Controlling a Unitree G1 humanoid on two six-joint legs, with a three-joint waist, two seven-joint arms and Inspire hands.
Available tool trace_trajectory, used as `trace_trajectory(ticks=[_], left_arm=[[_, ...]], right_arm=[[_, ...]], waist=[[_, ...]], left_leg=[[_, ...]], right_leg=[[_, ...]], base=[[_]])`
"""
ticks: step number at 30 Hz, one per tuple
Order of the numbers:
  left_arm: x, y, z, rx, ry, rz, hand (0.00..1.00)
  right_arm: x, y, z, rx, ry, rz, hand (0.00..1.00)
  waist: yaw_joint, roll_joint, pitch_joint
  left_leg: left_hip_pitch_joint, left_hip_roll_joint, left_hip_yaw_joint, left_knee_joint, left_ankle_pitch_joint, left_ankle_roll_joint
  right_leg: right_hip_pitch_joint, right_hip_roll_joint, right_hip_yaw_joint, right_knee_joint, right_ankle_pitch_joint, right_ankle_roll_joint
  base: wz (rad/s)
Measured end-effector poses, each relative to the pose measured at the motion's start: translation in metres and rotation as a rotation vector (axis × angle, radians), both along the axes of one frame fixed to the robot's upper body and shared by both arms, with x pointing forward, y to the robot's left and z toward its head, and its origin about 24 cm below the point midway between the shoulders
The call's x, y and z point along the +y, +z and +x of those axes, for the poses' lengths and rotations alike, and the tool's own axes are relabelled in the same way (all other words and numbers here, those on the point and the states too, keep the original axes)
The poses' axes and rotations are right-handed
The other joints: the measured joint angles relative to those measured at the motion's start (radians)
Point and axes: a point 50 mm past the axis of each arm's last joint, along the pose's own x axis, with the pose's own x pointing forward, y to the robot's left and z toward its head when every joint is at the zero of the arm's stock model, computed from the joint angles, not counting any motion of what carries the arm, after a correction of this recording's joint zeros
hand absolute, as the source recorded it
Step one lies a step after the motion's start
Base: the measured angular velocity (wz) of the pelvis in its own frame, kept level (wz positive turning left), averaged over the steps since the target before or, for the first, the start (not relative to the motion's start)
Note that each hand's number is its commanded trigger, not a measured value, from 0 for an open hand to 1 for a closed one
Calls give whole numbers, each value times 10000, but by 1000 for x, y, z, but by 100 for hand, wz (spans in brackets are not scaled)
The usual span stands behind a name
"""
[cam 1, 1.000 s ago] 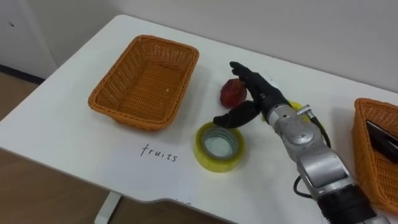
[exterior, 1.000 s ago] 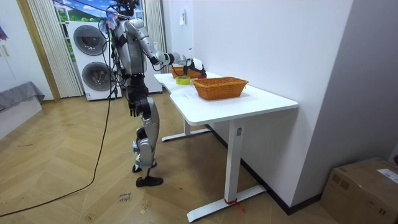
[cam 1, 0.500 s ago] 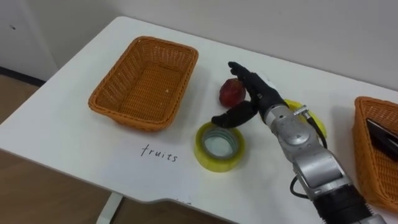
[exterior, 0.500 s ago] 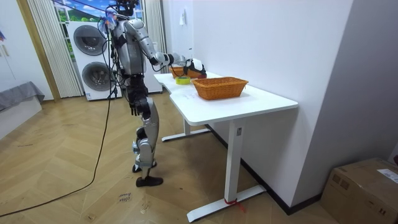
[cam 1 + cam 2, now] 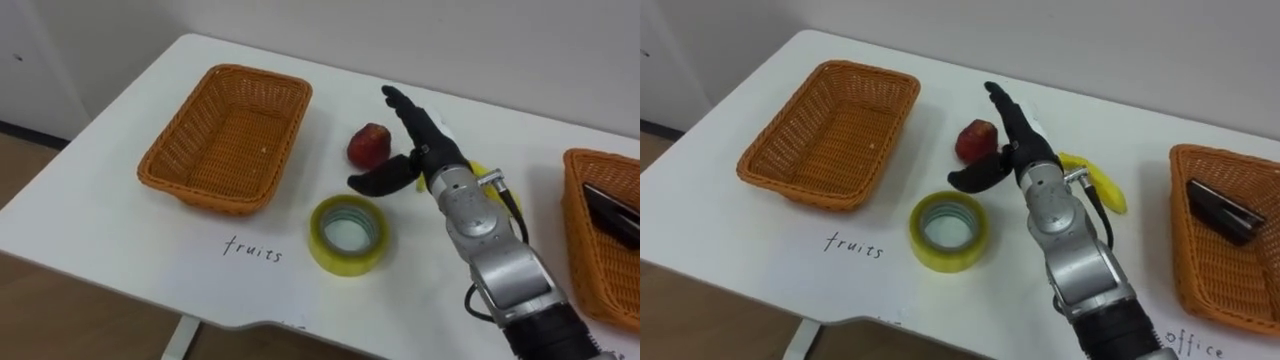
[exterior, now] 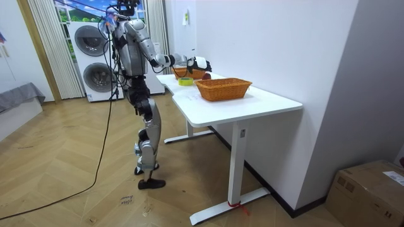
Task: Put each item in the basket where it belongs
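Within the last second the right robot hand [image 5: 425, 158] has been shifted a little away from the apple [image 5: 369, 145]. The apple was partly covered by the fingers before and is now seen almost whole. It has not been moved: it lies in the middle of the table [image 5: 110, 245], between the fruit basket [image 5: 295, 125] and the robot hand. From this it is judged that no grasp has been made yet, and that the approach is probably being corrected.

The robot hand is held wide apart. The fingers [image 5: 410, 112] are stretched straight, beside and above the apple, and the thumb [image 5: 378, 181] is spread out just in front of it. Nothing is held. Whether the apple is touched cannot be told.

The fruit basket, toward the left edge, is empty. A tape roll [image 5: 348, 234] lies near the near edge and a banana [image 5: 1102, 186] behind the wrist. In the office basket [image 5: 1185, 255], at the right edge, a dark thing [image 5: 1220, 211] is already placed. The left robot hand [image 6: 135, 111] hangs beside the hip in the room view.
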Motion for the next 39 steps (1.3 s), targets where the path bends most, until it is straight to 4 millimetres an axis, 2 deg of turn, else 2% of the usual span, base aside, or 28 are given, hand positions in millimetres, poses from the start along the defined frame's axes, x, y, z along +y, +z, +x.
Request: trace_trajectory(ticks=[6,14,28,39], left_arm=[[1,0,0,-147,109,-13,0],[1,0,-2,-200,473,-165,0],[3,0,-3,-403,1155,-168,0],[7,0,-5,-377,1276,-266,0]], right_arm=[[3,8,-3,-414,150,168,0],[3,7,-7,-451,243,325,0],[7,-11,-22,836,1624,658,0],[8,-16,-27,1438,2538,-411,0]], waist=[[-223,-2,0],[-273,14,21],[-296,-61,12],[-272,-176,28]], left_leg=[[3,-5,3,0,0,1],[22,-3,-5,-50,0,1],[68,-1,19,-141,4,7],[63,-4,32,-124,7,6]], right_leg=[[3,0,5,5,1,0],[-3,4,21,-3,0,0],[-16,2,57,-13,0,1],[-13,-3,38,-7,0,1]], base=[[-1],[0],[0],[0]])
